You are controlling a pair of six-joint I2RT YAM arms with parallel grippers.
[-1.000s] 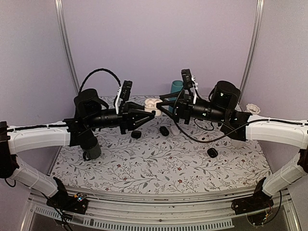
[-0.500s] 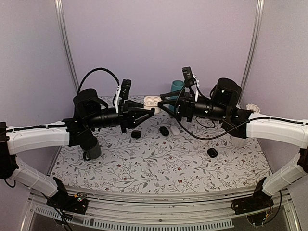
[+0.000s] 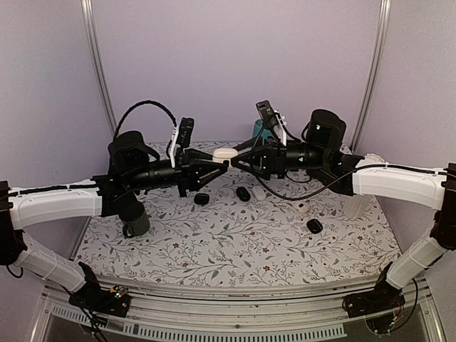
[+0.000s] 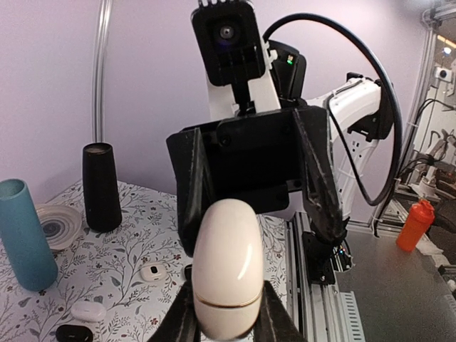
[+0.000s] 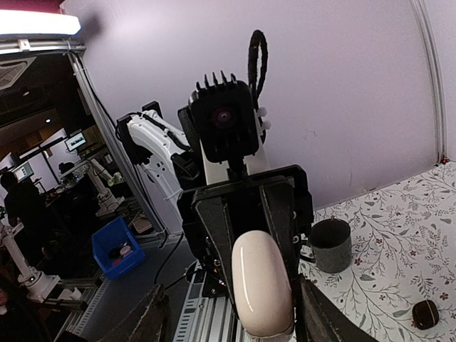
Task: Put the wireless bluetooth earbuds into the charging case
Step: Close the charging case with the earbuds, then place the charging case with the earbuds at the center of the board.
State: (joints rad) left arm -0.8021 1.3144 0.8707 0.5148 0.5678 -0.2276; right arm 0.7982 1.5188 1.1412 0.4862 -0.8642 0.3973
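Grip on closed case by narrow left pincer, high above far table edge, as steady mount for closing; wide right pincer astride case, seemingly without contact.

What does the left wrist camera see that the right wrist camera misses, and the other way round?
Only the left wrist view shows a teal tumbler, a black cylinder, an orange bottle and a loose white oval case. Only the right wrist view shows a grey mug and a blue bin. Both show the white charging case, closed and clamped in the left gripper, with the right gripper open around it.
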